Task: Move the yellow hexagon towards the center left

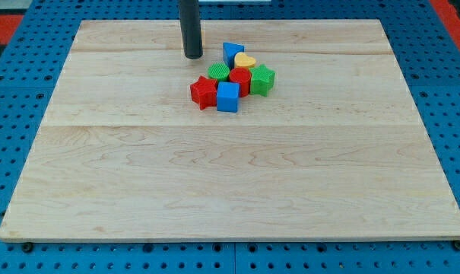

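My tip rests on the board near the view's top, just left of a tight cluster of blocks. A thin yellowish sliver shows at the rod's right edge; the rod hides most of it and its shape cannot be made out. The cluster holds a blue block, a yellow heart-like block, a green round block, a red round block, a green star, a red star and a blue cube. My tip is about a block's width left of the blue block.
The wooden board lies on a blue pegboard surface. The dark rod comes down from the view's top edge.
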Controlling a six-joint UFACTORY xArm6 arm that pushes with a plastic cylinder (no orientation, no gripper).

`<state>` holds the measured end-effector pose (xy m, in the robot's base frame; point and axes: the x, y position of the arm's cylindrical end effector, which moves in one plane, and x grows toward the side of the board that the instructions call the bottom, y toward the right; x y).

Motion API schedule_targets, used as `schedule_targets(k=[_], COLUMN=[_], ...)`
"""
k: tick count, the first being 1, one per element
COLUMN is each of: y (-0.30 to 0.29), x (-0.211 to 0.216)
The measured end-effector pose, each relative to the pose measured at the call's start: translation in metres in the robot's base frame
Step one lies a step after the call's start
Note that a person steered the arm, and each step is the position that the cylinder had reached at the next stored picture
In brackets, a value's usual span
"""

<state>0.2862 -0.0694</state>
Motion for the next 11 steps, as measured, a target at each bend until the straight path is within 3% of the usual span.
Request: schedule_targets(k=[2, 4, 5, 6, 7, 8, 11], y=[-0.025, -0.118, -0.092, -0.017, 0.031, 0.007, -0.119], x=[0.003, -0.007, -0.047, -0.089, -0.081, -0.039, 0.001])
